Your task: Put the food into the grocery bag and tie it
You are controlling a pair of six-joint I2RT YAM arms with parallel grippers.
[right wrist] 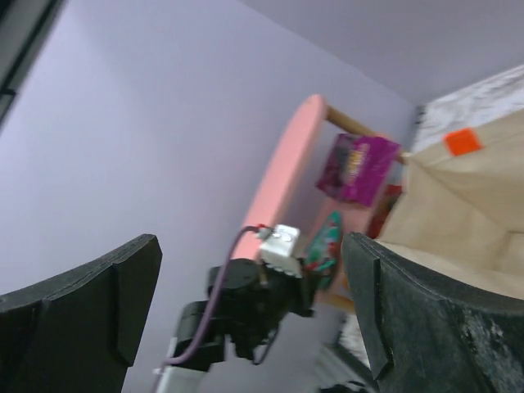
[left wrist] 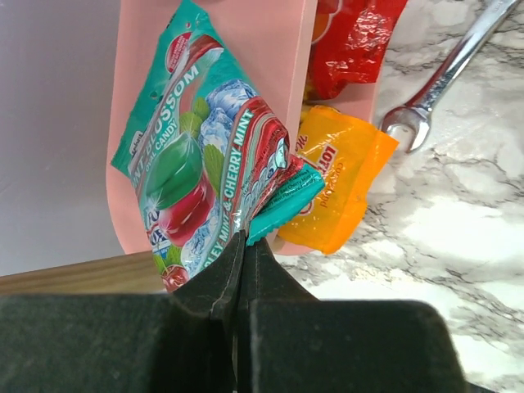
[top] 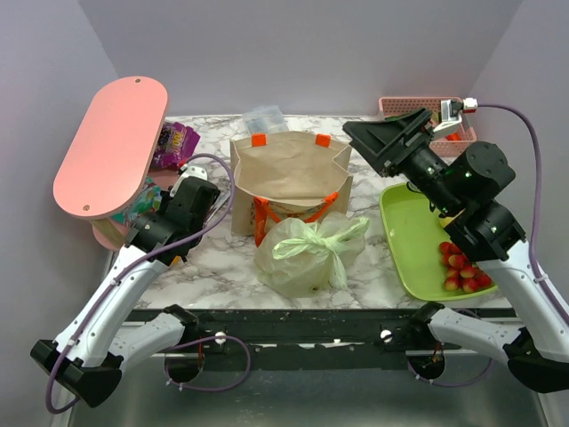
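Top external: bag (top: pixel 298 262) probably knot-up

Walls (top: pixel 302 44): plain pale lilac, enclosing three sides.
Table (top: pixel 222 260): white marble-patterned top, centre.
Shelf (top: pixel 111 147): pink oval, at 10 o'clock.

The top camera looks down from the near side. The left wrist sits close over the pink shelf (left wrist: pixel 262 49), and the right wrist faces it from afar.

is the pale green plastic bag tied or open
Tied, it seems: the thin pale green plastic bag bulges, its handles gathered into a knot on top.
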